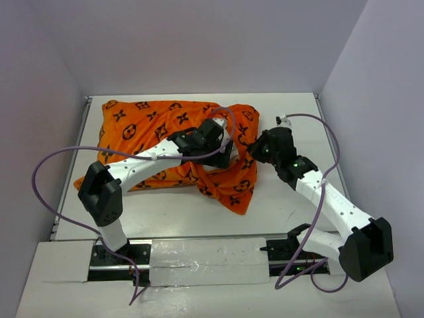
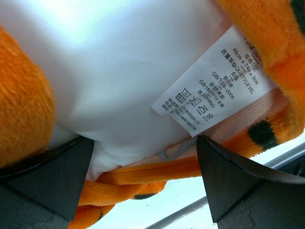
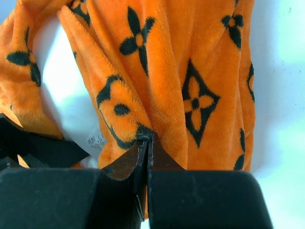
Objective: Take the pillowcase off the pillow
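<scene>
Right gripper [image 3: 147,142]: clamped on bright orange monogram-printed plush pillowcase [image 3: 167,71], 3 o'clock edge. Left gripper [image 2: 143,148]: jaws apart, plain white stuffed pillow [image 2: 109,71] between them.

Passage around the pillowcase [image 1: 142,126]
Bare surface [image 1: 199,212] on its near side is free. The back wall [image 1: 199,46] crowds its far edge. The left arm [image 1: 142,162] lies across it, and the right claw [image 3: 147,143] pinches fabric at its right end.

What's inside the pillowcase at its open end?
The white pillow and its care label show at the left gripper. The rest of the pillow is covered by the pillowcase.
</scene>
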`<action>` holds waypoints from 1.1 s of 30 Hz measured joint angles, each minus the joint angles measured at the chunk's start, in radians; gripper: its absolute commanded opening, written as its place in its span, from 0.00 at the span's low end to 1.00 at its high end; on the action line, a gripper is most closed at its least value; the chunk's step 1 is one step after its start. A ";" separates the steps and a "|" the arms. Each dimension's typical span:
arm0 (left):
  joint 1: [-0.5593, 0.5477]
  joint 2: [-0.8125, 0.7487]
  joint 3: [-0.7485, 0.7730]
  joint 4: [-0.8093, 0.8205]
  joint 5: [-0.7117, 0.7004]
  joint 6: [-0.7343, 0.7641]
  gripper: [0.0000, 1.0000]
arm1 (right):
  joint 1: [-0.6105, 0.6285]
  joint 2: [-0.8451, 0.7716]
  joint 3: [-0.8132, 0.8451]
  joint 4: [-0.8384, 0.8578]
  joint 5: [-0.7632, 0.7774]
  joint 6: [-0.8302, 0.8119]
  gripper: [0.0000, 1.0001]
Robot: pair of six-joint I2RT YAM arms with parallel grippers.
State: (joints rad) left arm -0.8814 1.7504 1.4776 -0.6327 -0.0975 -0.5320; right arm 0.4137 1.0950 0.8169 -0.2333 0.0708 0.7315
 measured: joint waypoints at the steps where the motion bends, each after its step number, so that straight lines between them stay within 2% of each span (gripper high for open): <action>1: -0.003 0.000 0.000 0.002 -0.004 0.000 0.99 | 0.000 -0.001 0.000 0.000 0.000 0.000 0.00; 5: -0.019 0.050 0.036 -0.011 -0.059 -0.003 0.99 | -0.002 -0.001 0.000 0.001 -0.011 0.000 0.00; 12: -0.048 0.261 0.171 -0.028 -0.183 -0.052 0.97 | -0.002 -0.009 -0.023 -0.008 -0.026 -0.001 0.00; 13: -0.053 0.280 0.186 -0.032 -0.201 -0.065 0.86 | -0.002 -0.011 -0.025 -0.016 -0.026 -0.001 0.00; 14: -0.058 0.297 0.198 -0.035 -0.222 -0.081 0.78 | -0.002 -0.014 -0.026 -0.024 -0.026 -0.004 0.00; 15: -0.062 0.315 0.212 -0.041 -0.248 -0.094 0.64 | -0.003 -0.016 -0.026 -0.030 -0.026 -0.005 0.00; 16: -0.063 0.332 0.225 -0.051 -0.268 -0.109 0.22 | -0.004 -0.021 -0.026 -0.033 -0.024 -0.005 0.00; 17: -0.063 0.351 0.234 -0.063 -0.288 -0.124 0.03 | -0.009 -0.030 -0.026 -0.031 -0.024 -0.007 0.00; 18: -0.060 0.369 0.243 -0.072 -0.308 -0.130 0.00 | -0.016 -0.043 -0.026 -0.030 -0.027 -0.008 0.00; 24: -0.042 0.360 0.221 -0.053 -0.338 -0.168 0.00 | -0.077 -0.075 -0.044 -0.026 -0.042 -0.018 0.00; 28: -0.033 0.230 0.134 -0.023 -0.338 -0.166 0.00 | -0.131 -0.050 -0.067 -0.019 -0.053 -0.024 0.00; 33: 0.042 0.011 0.036 0.026 -0.242 -0.146 0.00 | -0.146 -0.002 -0.074 0.026 -0.079 -0.037 0.00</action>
State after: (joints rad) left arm -0.8394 1.7615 1.5135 -0.6064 -0.3393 -0.6777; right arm 0.2680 1.0931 0.7433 -0.2070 -0.0078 0.6941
